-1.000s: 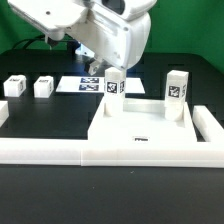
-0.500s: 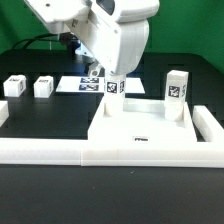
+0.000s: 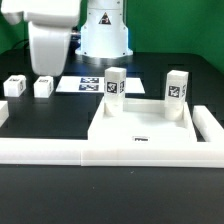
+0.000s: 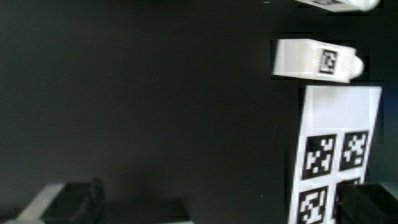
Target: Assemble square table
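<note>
Matte black table filling most of both views, bright green backdrop behind its far edge at both upper corners of the exterior view, even soft light, faint grey sheen across the dark surface, shadows pale and short

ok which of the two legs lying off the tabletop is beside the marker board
The leg just off the marker board's end. The other loose leg lies farther to the exterior view's left, well apart from the board.
</note>
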### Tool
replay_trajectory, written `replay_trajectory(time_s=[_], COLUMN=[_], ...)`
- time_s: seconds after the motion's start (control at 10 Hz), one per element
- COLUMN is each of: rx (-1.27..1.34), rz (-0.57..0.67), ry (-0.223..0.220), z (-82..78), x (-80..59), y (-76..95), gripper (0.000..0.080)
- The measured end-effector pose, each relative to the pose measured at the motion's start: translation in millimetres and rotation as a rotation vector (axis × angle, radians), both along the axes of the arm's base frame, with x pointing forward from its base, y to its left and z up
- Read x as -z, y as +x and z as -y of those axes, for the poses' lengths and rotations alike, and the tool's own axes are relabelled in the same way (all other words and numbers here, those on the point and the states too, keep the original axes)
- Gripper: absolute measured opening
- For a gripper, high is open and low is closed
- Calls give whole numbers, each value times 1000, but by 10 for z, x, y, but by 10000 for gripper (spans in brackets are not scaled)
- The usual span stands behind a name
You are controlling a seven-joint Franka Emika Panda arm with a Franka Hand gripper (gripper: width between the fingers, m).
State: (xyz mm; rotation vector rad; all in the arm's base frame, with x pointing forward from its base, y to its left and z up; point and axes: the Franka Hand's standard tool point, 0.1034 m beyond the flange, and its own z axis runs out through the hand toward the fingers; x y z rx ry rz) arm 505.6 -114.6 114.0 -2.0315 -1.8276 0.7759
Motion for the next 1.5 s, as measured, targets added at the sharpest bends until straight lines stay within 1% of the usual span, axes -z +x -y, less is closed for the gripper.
replay_trajectory(time_s=[0.1, 0.2, 0.3, 0.5, 0.6, 0.7, 0.8, 0.9, 1.0, 1.1, 1.2, 1.3, 1.5], rx=[100, 134, 195, 273, 359, 500, 650, 757, 845, 892, 919, 977, 1068], rz=[-57, -29, -21, -11, 20, 79, 121, 123, 118, 112, 115, 118, 119], ry=[-37, -59, -101, -158, -195, -233, -295, -352, -405, -426, -445, -485, -540], z=[-23, -28, -49, -69, -31, 181, 393, 497, 513, 490, 475, 455, 412], x=[66, 86, 77, 87, 116, 168, 204, 235, 264, 293, 291, 296, 302], y=[13, 85, 74, 74, 66, -54, -250, -392, -419, -427, -419, -414, -405], gripper=[649, 649, 649, 649, 649, 649, 649, 649, 649, 649, 649, 649, 649])
